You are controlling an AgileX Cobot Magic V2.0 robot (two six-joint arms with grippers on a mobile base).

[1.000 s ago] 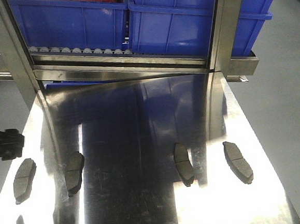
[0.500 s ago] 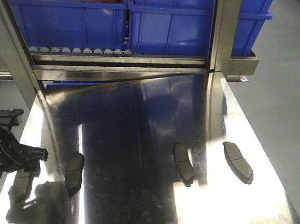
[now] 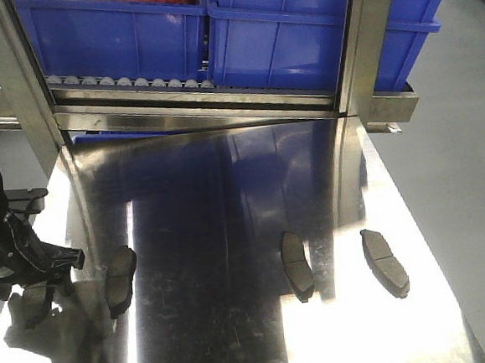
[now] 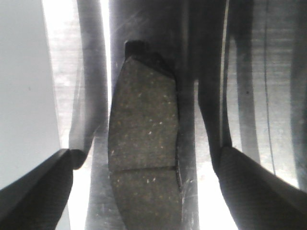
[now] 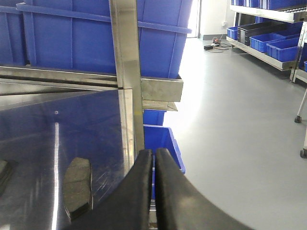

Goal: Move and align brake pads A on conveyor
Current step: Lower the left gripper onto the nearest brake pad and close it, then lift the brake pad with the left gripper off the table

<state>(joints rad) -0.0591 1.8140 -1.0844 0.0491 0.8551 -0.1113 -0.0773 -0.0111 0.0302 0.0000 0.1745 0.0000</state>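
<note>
Left gripper (image 4: 146,160) is over the leftmost brake pad (image 4: 144,129), lower left of the front view. The pad lies flat on the steel table (image 3: 226,191); a roller conveyor shows under the blue bins at the top of the front view. Fingers (image 4: 41,191) are spread wide, one on each side of the pad with a gap on both sides, nothing gripped. In the left wrist view the pad's long axis runs top-to-bottom of frame, with the groove crossing it in the lower half and a small tab at the top end. Fingers straddle the short axis and the pad is roughly centred, so closing should pinch across the width, which looks right for the grab. The fingertips are just above the table. Second pad (image 3: 122,279), third pad (image 3: 297,265) and fourth pad (image 3: 385,263) sit in a row across the lower front view, long axes roughly bottom-to-top with a slight lean. Right gripper (image 5: 153,153) has its fingers pressed together, empty, at the table's right edge, fourth pad at lower left of its view. Left arm is the obvious one here. Risk: the pad may skate on the steel if the close is uneven.
</note>
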